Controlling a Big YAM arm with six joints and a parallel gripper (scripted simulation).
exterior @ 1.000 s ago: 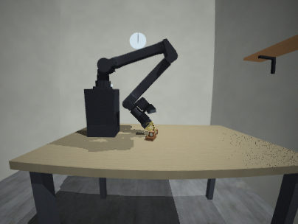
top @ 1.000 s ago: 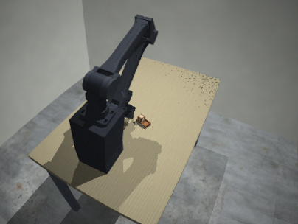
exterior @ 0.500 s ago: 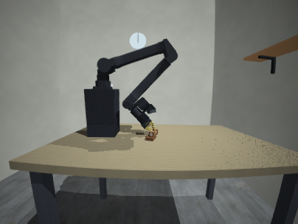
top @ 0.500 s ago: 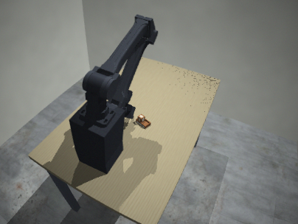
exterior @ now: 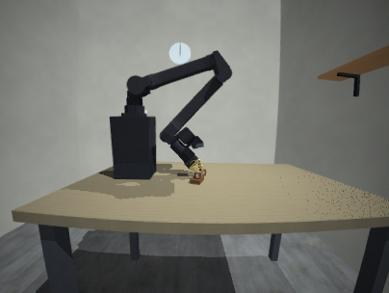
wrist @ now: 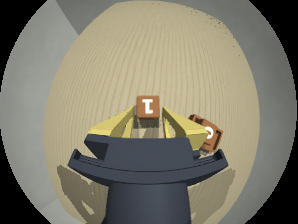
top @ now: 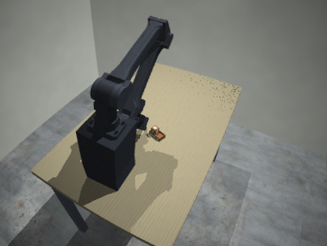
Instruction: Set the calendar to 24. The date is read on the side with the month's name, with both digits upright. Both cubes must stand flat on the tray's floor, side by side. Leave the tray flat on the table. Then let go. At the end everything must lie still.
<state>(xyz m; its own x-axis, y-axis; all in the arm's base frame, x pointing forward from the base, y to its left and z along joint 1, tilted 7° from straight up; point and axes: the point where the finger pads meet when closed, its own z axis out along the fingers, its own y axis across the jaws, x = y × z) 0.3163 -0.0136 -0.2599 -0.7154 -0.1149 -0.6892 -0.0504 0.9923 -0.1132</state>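
Numeral 1 (wrist: 147,106) marks a brown cube (wrist: 155,114) near the claw (exterior: 197,169) (wrist: 149,108), whose fingers stand partly open.

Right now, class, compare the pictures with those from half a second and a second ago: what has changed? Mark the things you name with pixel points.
Nothing has visibly moved: the black jointed arm (top: 139,53) (exterior: 194,103) keeps its pose, the yellow-fingered gripper (exterior: 196,165) (wrist: 147,110) stays low by the small orange-brown tray (top: 160,137) (exterior: 195,181), and the tray keeps its place. No grasp or release shows, though tiny shifts at the fingers cannot be told.
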